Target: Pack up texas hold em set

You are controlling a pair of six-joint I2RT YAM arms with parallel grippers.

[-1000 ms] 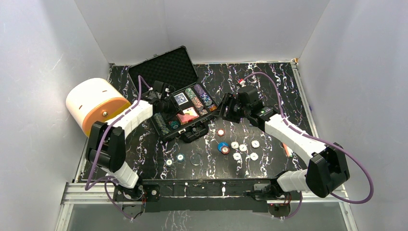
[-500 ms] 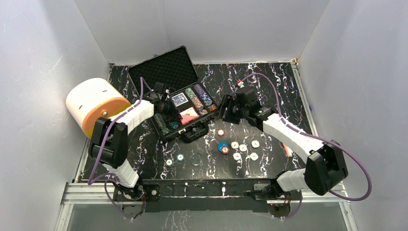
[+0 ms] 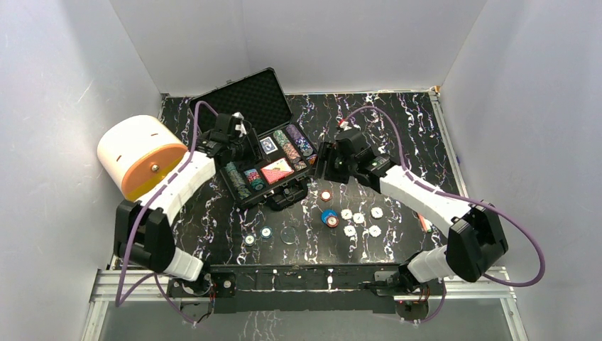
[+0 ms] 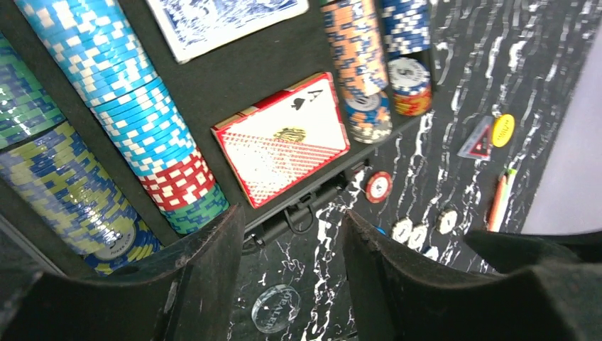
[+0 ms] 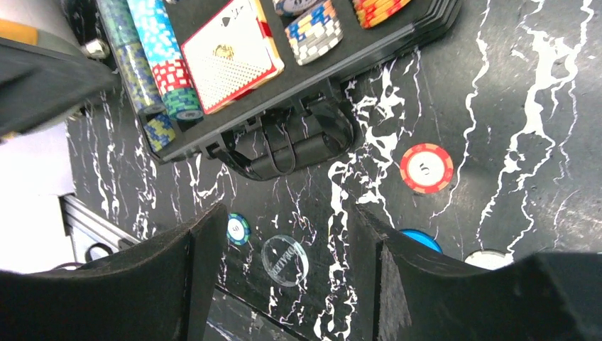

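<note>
The black case (image 3: 250, 196) lies open at the back left with its foam lid (image 3: 241, 99) raised. It holds rows of poker chips (image 4: 142, 128) and a red card deck (image 4: 282, 138). My left gripper (image 3: 241, 145) is open and empty above the case's left end. My right gripper (image 3: 321, 162) is open and empty by the case's right corner. Loose on the table are a red chip (image 3: 326, 195), blue chips (image 3: 329, 218), several white chips (image 3: 358, 218), two green chips (image 3: 265, 231) and a clear dealer button (image 3: 287, 235). A yellow button (image 4: 502, 130) lies far off.
A big white-and-orange cylinder (image 3: 142, 154) stands at the left, close to my left arm. A thin orange-green pen (image 3: 424, 222) lies at the right beside my right arm. The case handle (image 5: 287, 145) points toward the loose chips. White walls enclose the table.
My left gripper has risen higher above the case. My right gripper has barely moved.
</note>
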